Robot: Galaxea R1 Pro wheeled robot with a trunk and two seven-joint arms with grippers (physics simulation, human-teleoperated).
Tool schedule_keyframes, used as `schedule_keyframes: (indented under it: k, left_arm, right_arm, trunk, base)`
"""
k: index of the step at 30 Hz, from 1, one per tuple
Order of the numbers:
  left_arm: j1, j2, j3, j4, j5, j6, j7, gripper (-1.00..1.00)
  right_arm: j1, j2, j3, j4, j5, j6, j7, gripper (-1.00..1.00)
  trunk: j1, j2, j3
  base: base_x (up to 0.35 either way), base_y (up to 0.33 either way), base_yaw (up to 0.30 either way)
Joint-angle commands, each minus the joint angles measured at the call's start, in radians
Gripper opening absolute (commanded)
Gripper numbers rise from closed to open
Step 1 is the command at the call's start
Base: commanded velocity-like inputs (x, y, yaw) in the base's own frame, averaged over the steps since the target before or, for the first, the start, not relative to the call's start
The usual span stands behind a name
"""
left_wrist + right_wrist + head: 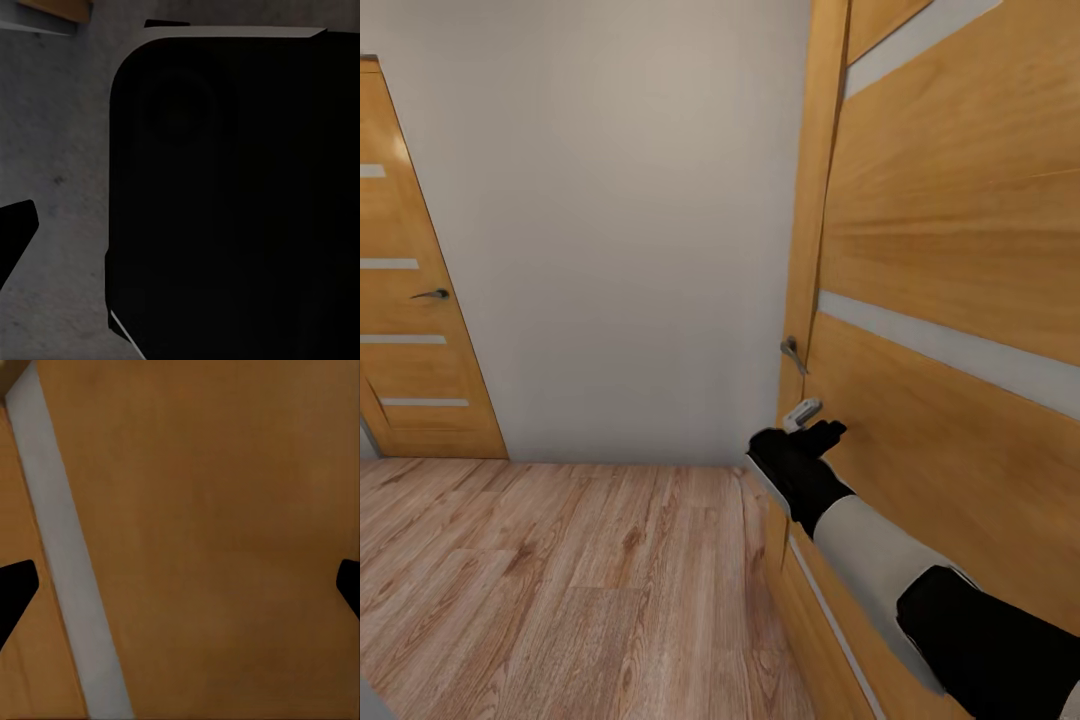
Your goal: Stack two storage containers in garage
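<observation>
So right now the robot is parked at a wooden door (950, 300), which stands at the right of the head view, with its right arm stretched out along the panel. The right gripper (812, 425) sits just below the door's metal handle (792, 352), near it but I can't tell if it's touching. In the right wrist view the two fingers (15, 592) show as dark tips at opposite edges with nothing but door panel between them, so they're spread wide and holding nothing.

The left gripper (15, 236) is harder to read: one dark fingertip shows against grey speckled ground, with a big black body part beside it, so I can't tell how far open it is.

Floor here is light wood planks (560, 580), with a second wooden door (410, 300) further left on the white wall (620, 220). No orange bins anywhere in these views, so where they sit is unknown. My guess is it's working on getting this door open, stacking not yet done
</observation>
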Motion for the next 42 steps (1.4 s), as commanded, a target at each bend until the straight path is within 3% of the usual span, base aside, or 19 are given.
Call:
schedule_keyframes:
  k: [1,7,10,23,42]
  left_arm:
    - [0.0,0.0,0.003,0.0,0.004,-0.003,-0.001,1.0]
    - [0.0,-0.001,0.003,0.0,0.003,-0.003,-0.001,1.0]
    - [0.0,-0.001,0.003,0.0,0.002,-0.003,-0.001,1.0]
    - [0.0,-0.001,0.003,0.0,0.002,-0.003,-0.001,1.0]
    - [0.0,0.0,0.003,0.0,0.003,-0.003,-0.001,1.0]
  right_arm:
    - [-0.007,0.0,0.004,0.004,-0.022,0.002,-0.01,1.0]
    - [-0.07,0.0,0.004,0.135,-0.098,-0.07,-0.008,1.0]
    - [-0.087,0.0,0.005,0.183,-0.116,-0.098,-0.006,1.0]
    - [-0.134,-0.053,0.007,0.216,-0.122,-0.101,-0.006,1.0]
    - [-0.156,-0.088,0.013,0.264,-0.115,-0.058,-0.015,1.0]
  trunk:
    - [0.0,-0.001,-0.001]
    - [0.0,-0.001,-0.001]
    - [0.0,-0.001,-0.001]
    - [0.0,-0.001,-0.001]
    - [0.0,-0.001,-0.001]
  base:
    - [0.0,0.0,0.0]
    - [0.0,0.0,0.0]
    - [0.0,0.0,0.0]
    - [0.0,0.0,0.0]
    - [0.0,0.0,0.0]
